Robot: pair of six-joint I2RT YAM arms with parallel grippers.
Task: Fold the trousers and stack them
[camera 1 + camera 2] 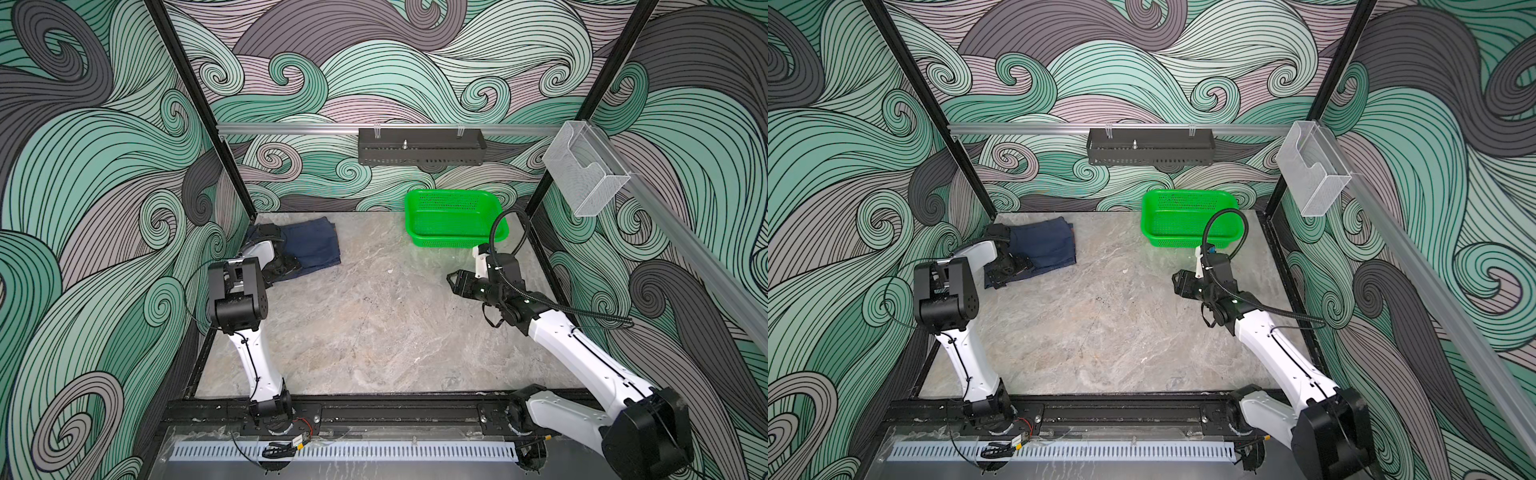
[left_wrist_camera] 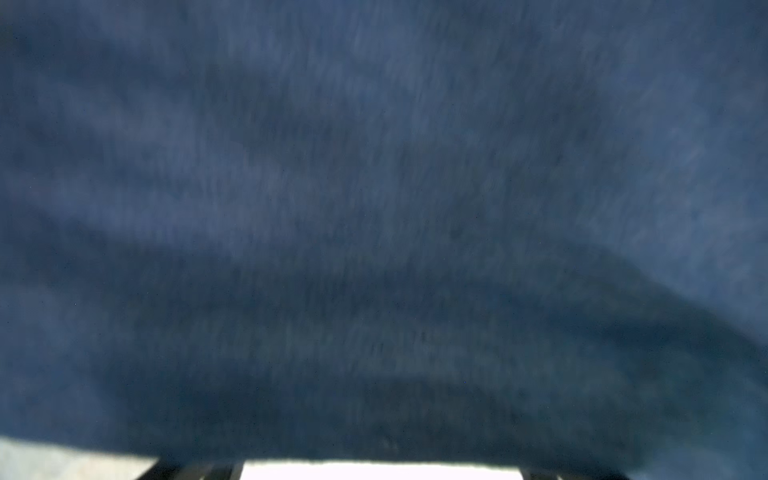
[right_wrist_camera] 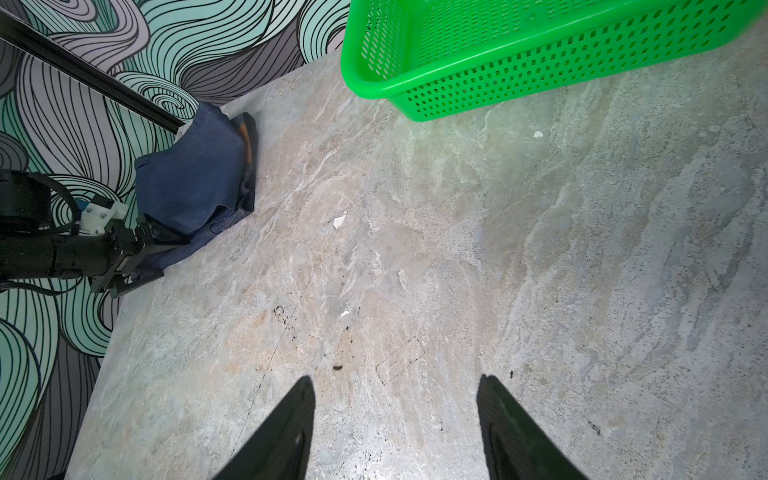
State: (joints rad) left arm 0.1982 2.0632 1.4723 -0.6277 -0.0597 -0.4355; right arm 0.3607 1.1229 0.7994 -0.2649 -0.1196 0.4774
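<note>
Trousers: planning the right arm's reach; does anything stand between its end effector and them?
Nothing visible: bare table lies between the right end effector and the trousers. The basket stands aside; the left end effector is at their edge.

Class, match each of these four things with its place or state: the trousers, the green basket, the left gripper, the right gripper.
1 trousers
2 green basket
3 left gripper
4 right gripper

a open over bare table, holding nothing
b folded, far left corner
c far right, nothing inside
d open wide at the denim's edge

Pairs: 1-b, 2-c, 3-d, 4-a
</note>
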